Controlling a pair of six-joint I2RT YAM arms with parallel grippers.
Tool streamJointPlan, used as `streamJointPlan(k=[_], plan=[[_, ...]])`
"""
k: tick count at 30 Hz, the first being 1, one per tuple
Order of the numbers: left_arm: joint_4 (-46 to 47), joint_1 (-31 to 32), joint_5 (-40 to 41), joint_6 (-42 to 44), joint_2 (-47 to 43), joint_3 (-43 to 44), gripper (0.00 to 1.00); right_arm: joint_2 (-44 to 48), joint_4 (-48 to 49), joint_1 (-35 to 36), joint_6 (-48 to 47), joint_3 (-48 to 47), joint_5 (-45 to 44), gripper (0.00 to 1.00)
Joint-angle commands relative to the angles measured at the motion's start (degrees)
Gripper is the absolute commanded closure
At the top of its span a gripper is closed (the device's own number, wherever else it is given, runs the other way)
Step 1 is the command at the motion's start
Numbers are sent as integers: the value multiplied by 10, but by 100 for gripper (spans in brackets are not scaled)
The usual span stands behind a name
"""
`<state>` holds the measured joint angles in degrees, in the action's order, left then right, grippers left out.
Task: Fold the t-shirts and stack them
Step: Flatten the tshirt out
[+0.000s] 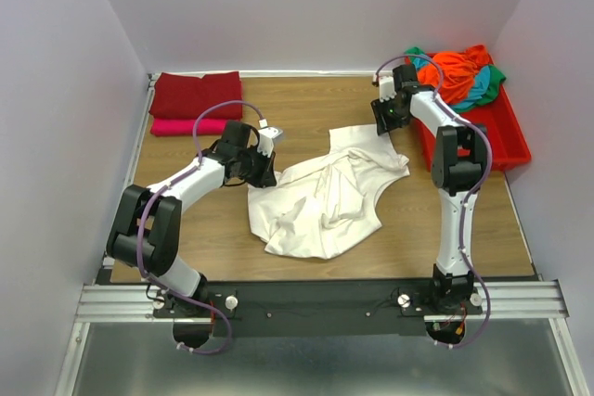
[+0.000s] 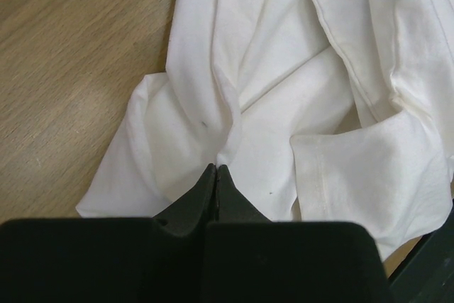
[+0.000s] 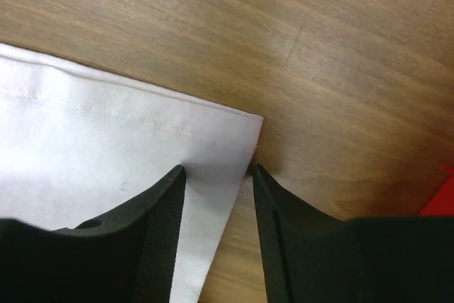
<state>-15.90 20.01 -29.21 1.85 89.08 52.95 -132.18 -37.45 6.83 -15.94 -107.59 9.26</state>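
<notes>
Slippage is the principal hazard at the right gripper (image 3: 218,172): its jaws stand roughly half open around the extreme hem corner of the cream-white t-shirt (image 1: 325,201), one finger (image 3: 159,218) over cloth and the other over bare table (image 3: 333,69) just past the cloth edge. So little fabric lies between them that a closure may catch only the stitched rim, and the corner could pull free on lifting. This gripper holds nothing yet. A second hazard lies at the left gripper (image 2: 216,169), lower centre of its wrist view: it is fully closed, pinching a raised fold where creases converge on the tips (a mid-panel ridge, not a hem). Tension from there would probably drag bunched layers rather than spread the garment flat, leaving a crooked fold. The shirt lies crumpled at the centre of the overhead view. A folded dark red shirt (image 1: 195,95) and pink shirt (image 1: 186,126) sit at upper left. At upper right the coloured shirts (image 1: 459,76) are heaped in the red tray (image 1: 506,132).
</notes>
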Motion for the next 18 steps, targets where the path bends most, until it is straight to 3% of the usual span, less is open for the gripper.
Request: streamJointPlan(k=[1,10,13,18], plan=[[3,2,-10,0,-12,-3,100,-46,-30,-3,0,-10,7,51],[1,2,-10,-2,-2,11,100,-62,-39,-5,-10,-31,13,92],[-2,1,-9,-2,7,22,100,-61,-39,-4,-23,-49,-9,99],[-2,2,-2,-4,22,51,100,-43,-38,-4,-39,-77,-7,99]])
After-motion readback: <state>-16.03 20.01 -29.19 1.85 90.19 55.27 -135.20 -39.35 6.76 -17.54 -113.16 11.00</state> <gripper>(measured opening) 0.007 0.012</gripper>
